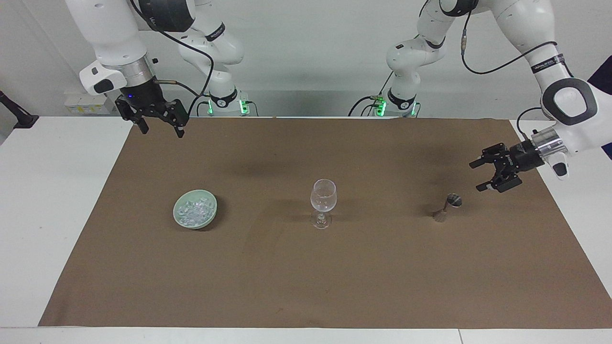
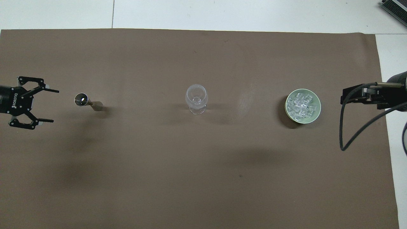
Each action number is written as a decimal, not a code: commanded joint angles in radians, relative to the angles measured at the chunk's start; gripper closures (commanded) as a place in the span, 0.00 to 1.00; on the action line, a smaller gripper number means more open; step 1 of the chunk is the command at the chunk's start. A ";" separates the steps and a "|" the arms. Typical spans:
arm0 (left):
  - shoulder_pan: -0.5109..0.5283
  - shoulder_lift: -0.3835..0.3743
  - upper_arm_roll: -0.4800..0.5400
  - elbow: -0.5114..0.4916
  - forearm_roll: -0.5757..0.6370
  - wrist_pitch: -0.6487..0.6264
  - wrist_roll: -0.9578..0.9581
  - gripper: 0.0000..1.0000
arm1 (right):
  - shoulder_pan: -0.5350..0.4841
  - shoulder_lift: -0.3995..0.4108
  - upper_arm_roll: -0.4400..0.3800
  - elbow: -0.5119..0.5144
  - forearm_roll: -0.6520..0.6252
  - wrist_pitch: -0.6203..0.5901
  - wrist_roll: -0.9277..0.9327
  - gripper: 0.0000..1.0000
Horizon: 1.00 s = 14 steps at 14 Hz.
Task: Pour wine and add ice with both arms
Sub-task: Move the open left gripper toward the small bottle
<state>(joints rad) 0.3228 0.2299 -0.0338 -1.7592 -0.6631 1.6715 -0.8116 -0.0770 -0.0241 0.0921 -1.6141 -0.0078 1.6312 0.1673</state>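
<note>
Brown paper covers the white bench; translucent ice chunks fill a pale green bowl beside a clear stemmed wine glass. Left gripper and right gripper hover wide open, empty

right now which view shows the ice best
The overhead view: it looks straight down into the pale green bowl, so the ice shows as separate clear chunks. The facing view sees the ice slantwise, as a whitish heap.
</note>
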 commanded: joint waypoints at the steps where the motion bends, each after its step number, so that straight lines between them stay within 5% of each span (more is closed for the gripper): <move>1: 0.024 0.029 0.000 0.009 -0.023 -0.006 -0.064 0.00 | -0.021 -0.019 0.009 -0.023 0.006 0.015 -0.026 0.00; 14: 0.053 0.177 -0.006 -0.051 -0.240 0.154 -0.074 0.00 | -0.021 -0.019 0.009 -0.023 0.006 0.015 -0.026 0.00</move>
<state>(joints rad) 0.3798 0.3999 -0.0269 -1.7955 -0.8612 1.7804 -0.8807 -0.0770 -0.0241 0.0921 -1.6141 -0.0078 1.6312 0.1673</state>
